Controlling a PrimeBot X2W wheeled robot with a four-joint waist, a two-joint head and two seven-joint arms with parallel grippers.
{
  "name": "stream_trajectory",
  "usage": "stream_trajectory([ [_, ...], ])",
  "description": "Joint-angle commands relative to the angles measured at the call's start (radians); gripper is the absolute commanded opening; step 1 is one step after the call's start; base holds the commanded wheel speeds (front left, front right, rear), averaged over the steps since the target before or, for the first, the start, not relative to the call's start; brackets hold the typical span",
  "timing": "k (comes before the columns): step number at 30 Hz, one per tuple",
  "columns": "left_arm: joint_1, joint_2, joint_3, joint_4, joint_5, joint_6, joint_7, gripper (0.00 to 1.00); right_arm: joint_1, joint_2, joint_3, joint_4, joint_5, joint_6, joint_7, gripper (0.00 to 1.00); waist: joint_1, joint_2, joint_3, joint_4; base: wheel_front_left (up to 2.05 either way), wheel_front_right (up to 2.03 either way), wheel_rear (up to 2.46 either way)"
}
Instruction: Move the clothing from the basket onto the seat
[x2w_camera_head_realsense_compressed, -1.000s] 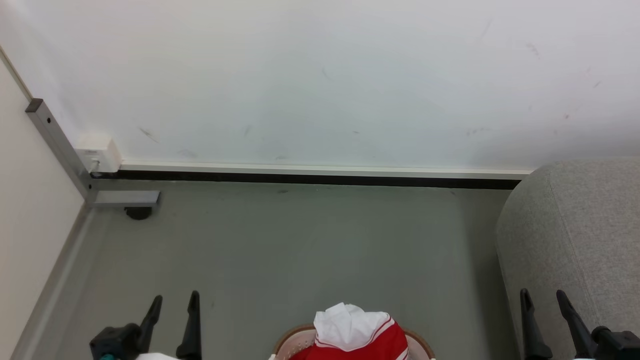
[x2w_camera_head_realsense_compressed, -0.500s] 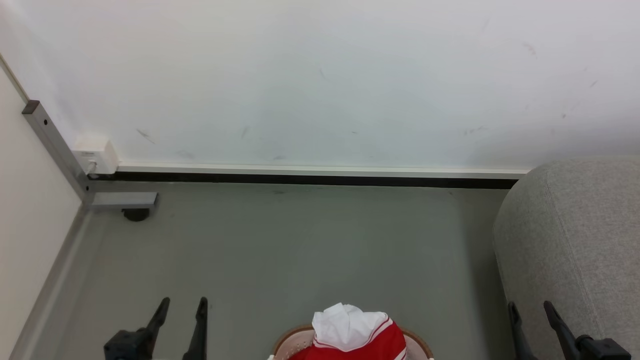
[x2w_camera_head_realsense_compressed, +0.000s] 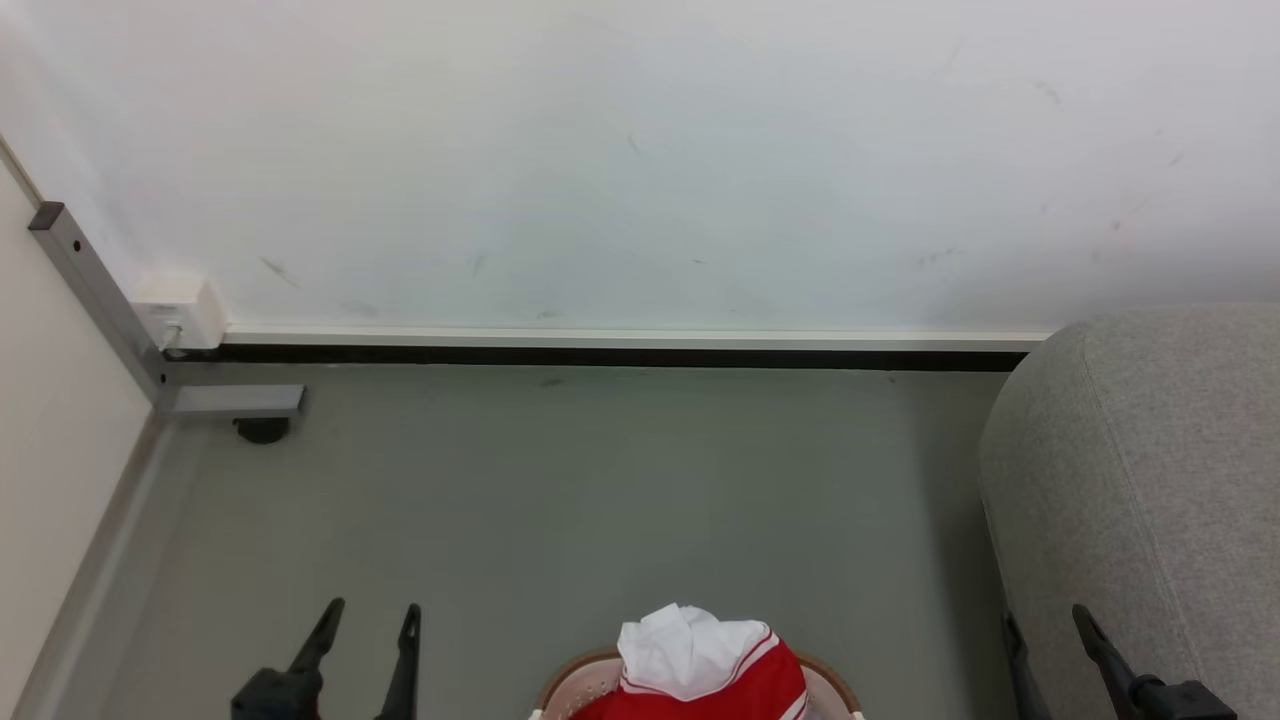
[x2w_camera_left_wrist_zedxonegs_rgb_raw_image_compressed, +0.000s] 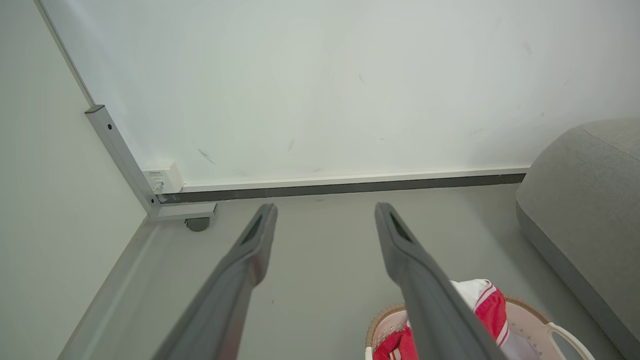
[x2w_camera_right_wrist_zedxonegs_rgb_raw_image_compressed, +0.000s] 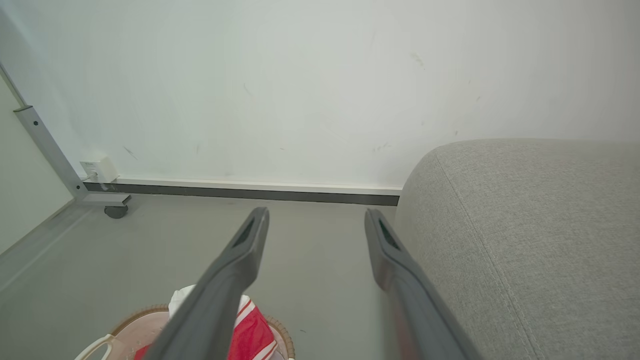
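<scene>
Both grippers stand released and empty: the left gripper (x2w_camera_head_realsense_compressed: 375, 606) and the right gripper (x2w_camera_head_realsense_compressed: 1044, 614) each show 2 dark fingers spread wide with nothing between them. The clothing (x2w_camera_head_realsense_compressed: 700, 665) is in the basket (x2w_camera_head_realsense_compressed: 562, 680), heaped above the brown rim, with a white hood part uppermost and red fabric with white stripes beneath it. Only 1 garment can be made out; what lies under it is hidden. The basket stands on the grey floor (x2w_camera_head_realsense_compressed: 620, 480) at the bottom centre of the head view, between the 2 grippers and lower in the frame than their fingertips, so it is judged to sit closer to the robot's body than either pair of tips. In the left wrist view it lies low and to the right of the fingers; in the right wrist view, low and to the left. Neither arm is clearly nearer; the gaps look about equal. The basket's long axis cannot be told, as the frame edge cuts it off. The seat (x2w_camera_head_realsense_compressed: 1150, 480) stands on the robot's right, well apart from the basket, with the right gripper just beside its rounded end. No clothing lies on the visible part of the seat. Judgement: the transfer has not begun; the coming move calls for either arm to draw back and down toward the heap.
</scene>
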Motion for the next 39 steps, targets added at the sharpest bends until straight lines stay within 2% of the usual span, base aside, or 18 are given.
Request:
stream_trajectory([
  [1, 0.011, 0.007, 0.003, 0.001, 0.018, 0.001, -0.008, 1.0, -0.005, -0.002, 0.002, 0.002, -0.015, -0.002, -0.01, 1.0, -0.0001, -0.0001, 0.0, -0.001, 0.0, 0.0, 0.0],
  [7, 0.017, 0.005, 0.005, -0.001, 0.066, 0.002, -0.017, 1.0, -0.01, -0.002, 0.016, 0.002, -0.046, -0.002, -0.019, 1.0, -0.0001, -0.0001, 0.005, -0.018, 0.0, 0.0, 0.0],
  [15, -0.012, 0.007, 0.017, -0.011, 0.056, -0.014, -0.016, 1.0, -0.037, -0.001, 0.043, -0.037, -0.01, -0.002, -0.018, 1.0, -0.0001, -0.0001, 0.039, -0.082, 0.0, 0.0, 0.0],
  [22, -0.066, 0.009, 0.001, 0.009, 0.06, -0.047, -0.015, 1.0, -0.076, -0.001, 0.076, -0.108, 0.021, -0.002, -0.016, 1.0, -0.0001, -0.0001, 0.108, -0.17, 0.0, 0.0, 0.0],
  [27, -0.133, 0.014, -0.056, 0.099, 0.062, -0.087, -0.015, 1.0, -0.107, 0.0, 0.099, -0.156, 0.033, -0.002, -0.016, 1.0, -0.0001, -0.0001, 0.174, -0.226, 0.0, 0.0, 0.0],
  [33, -0.233, 0.021, -0.218, 0.269, 0.065, -0.12, 0.044, 1.0, -0.137, 0.0, 0.116, -0.195, 0.042, -0.002, -0.016, 1.0, -0.0001, -0.0001, 0.246, -0.271, 0.0, 0.0, 0.0],
  [36, -0.269, 0.031, -0.373, 0.332, 0.023, -0.121, 0.095, 1.0, -0.153, 0.0, 0.124, -0.209, 0.048, -0.002, -0.016, 1.0, -0.0001, -0.0001, 0.282, -0.287, 0.0, 0.0, 0.0],
  [39, -0.308, 0.066, -0.547, 0.385, -0.038, -0.119, 0.16, 1.0, -0.171, 0.0, 0.133, -0.219, 0.048, -0.002, -0.016, 1.0, -0.0001, -0.0001, 0.317, -0.299, 0.0, 0.0, 0.0],
])
